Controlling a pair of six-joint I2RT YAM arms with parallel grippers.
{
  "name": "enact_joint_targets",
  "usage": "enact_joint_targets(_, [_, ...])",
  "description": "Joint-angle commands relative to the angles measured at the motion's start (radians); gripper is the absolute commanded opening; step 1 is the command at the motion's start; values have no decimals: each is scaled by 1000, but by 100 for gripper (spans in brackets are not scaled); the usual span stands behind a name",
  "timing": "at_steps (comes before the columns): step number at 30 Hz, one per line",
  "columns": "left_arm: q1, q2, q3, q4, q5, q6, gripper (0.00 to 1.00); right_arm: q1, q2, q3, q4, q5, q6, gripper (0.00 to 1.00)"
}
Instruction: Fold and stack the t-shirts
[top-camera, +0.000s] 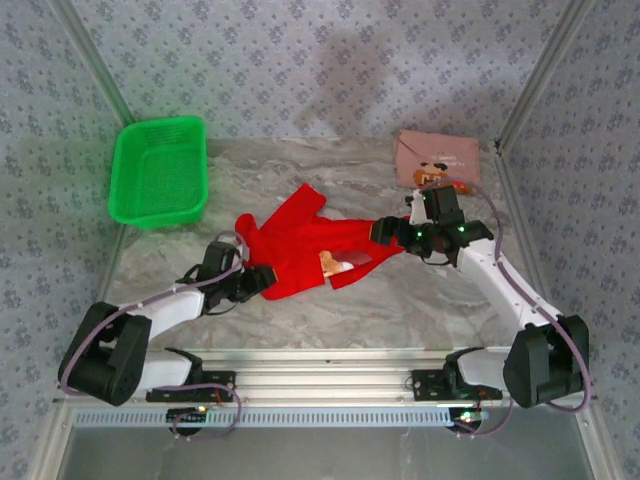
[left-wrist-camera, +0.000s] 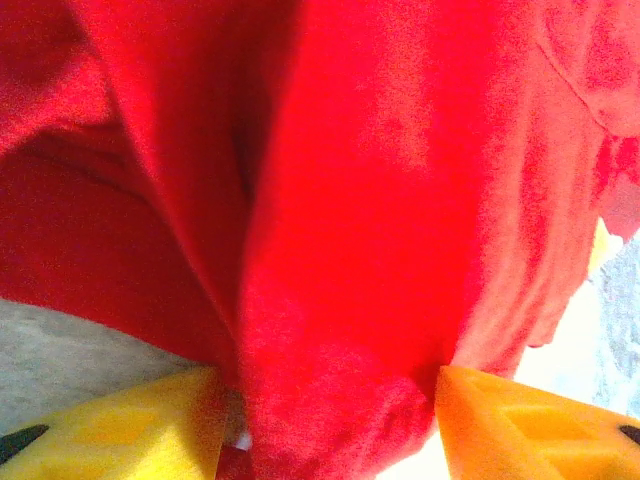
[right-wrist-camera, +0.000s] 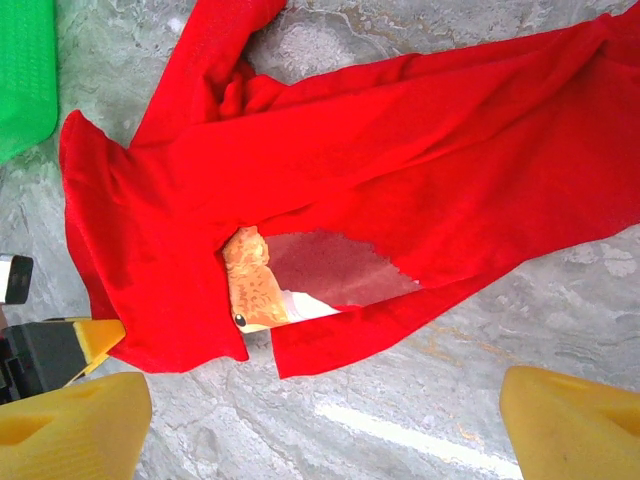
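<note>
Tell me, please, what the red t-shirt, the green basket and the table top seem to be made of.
The red t-shirt: soft knit cloth, probably cotton, matte; it creases and shows a fine fuzzy surface.
The green basket: moulded plastic, slightly glossy, with mesh-like walls.
The table top: looks like grey-green marble, perhaps only a printed sheet; veined and smooth, with a light glare.

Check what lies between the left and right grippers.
The red t-shirt, crumpled on the table, spans that stretch in the top view. In the left wrist view its cloth sits between the left gripper's fingers; the right gripper is open.
</note>
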Motion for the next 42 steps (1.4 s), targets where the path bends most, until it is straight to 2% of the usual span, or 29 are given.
enact_joint_targets(1, [-38, -56, 4, 27, 48, 9, 56, -7, -25, -13, -23, 2, -15, 92])
enact_joint_targets(3, [-53, -96, -8, -9, 36, 7, 56, -9, -27, -21, -21, 5, -17, 92])
enact_joint_targets(7, [-55, -150, -56, 22, 33, -36, 56, -13, -24, -39, -7, 8, -12, 92])
enact_joint_targets(13, [-56, -153, -53, -41, -2, -7, 56, -21, -13, -49, 3, 7, -9, 92])
enact_joint_targets(18, [-43, -236, -92, -147, -131, -15, 58, -23, -16, -52, 3, 5, -9, 92])
enact_joint_targets(20, [-20, -244, -117, -116, -142, -26, 58, -22, -21, -52, 1, 6, -10, 92])
enact_joint_targets(26, [-10, -169, -108, 83, -30, -37, 60, -24, -22, -55, -2, 6, -13, 92])
enact_joint_targets(34, [-12, -123, -122, 117, 48, 8, 59, -24, -49, -69, 0, 9, -11, 92])
enact_joint_targets(42, [-14, -213, -140, 40, 90, 57, 53, -24, -67, -76, -7, 16, -7, 91])
